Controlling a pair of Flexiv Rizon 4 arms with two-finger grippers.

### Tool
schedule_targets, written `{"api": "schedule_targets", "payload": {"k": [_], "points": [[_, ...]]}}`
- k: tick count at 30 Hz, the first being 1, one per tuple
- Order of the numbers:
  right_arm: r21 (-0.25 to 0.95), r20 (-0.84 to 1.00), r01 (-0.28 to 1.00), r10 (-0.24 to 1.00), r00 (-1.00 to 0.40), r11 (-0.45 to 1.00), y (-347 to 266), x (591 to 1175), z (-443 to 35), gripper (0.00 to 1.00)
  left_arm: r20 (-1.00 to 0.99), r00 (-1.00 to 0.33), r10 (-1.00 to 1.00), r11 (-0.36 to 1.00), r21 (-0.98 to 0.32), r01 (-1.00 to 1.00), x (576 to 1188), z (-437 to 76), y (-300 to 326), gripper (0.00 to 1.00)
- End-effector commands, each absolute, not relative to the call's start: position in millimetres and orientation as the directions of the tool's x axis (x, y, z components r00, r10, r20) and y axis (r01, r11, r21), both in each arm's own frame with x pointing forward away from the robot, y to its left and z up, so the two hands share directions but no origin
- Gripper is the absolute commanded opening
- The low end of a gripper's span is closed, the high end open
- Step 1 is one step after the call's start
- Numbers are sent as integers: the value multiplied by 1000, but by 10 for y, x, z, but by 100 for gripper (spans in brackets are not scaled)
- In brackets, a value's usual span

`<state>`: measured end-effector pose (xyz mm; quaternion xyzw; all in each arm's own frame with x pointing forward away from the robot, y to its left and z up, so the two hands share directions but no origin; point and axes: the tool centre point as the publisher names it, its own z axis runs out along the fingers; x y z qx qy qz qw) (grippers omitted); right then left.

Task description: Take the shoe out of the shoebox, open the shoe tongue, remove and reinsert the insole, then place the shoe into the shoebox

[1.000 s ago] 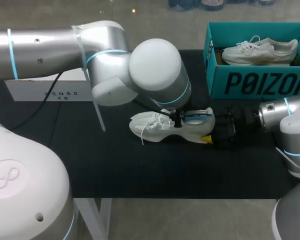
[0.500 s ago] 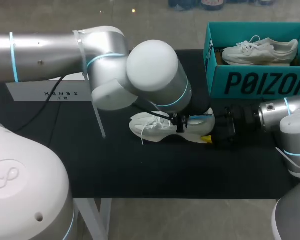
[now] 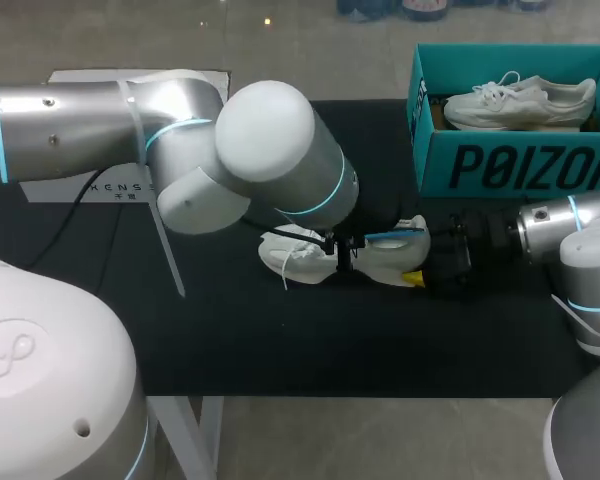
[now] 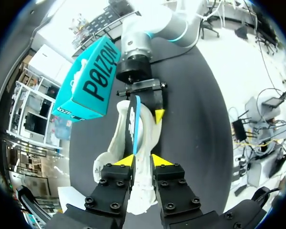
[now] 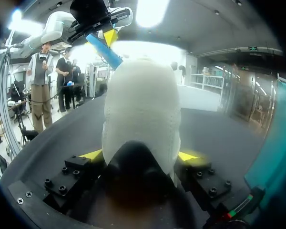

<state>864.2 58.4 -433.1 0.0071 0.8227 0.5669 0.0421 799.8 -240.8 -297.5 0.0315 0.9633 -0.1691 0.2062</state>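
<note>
The left arm [image 3: 270, 150] swings back toward its own side of the black surface [image 3: 230, 330] over the past second. It draws the left hand [image 4: 142, 161] along the white sneaker [image 3: 380, 262], away from the right hand [image 5: 140, 155], while the sneaker and the right hand stay put. In the head view the arm's bulky wrist hides much of the sneaker's middle, and the left hand's fingers are hard to make out there. From the right wrist, the sneaker's heel fills the space ahead and blocks the rest of the shoe. The left hand's yellow tips stand only a narrow gap apart, pinching the near end of the blue-edged insole [image 4: 133, 119]. The insole runs on edge from that hand over the sneaker's opening toward the heel. The right hand clamps the heel from both sides, its fingers spread to the heel's width. The teal shoebox [image 3: 520, 165], with a second sneaker [image 3: 520, 100] inside, stands beyond the right hand, apart from it.
</note>
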Motion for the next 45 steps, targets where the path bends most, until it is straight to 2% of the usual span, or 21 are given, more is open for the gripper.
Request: {"api": "schedule_targets", "payload": {"k": [1,8,31,33,35,45], "points": [[933,-60,-35,60,-996,358,600,8648,-4370,0,-397,-918,3,934,-328,144,8068,-3103,-2453,25],[933,-60,-35,60,-996,358,600,8648,-4370,0,-390,-921,10,934,-325,148,8149,-3211,-2525,21],[933,-60,-35,60,-996,358,600,8648,-4370,0,-382,-924,-11,934,-335,127,8394,-3344,-2748,21],[933,-60,-35,60,-996,358,600,8648,-4370,0,-381,-924,-12,935,-333,125,8412,-3354,-2745,19],[933,-60,-35,60,-996,358,600,8648,-4370,0,-381,-925,-12,934,-334,125,8414,-3355,-2742,0],[933,-60,-35,60,-996,358,600,8648,-4370,0,-385,-923,-5,933,-334,134,8378,-3331,-2769,0]]}}
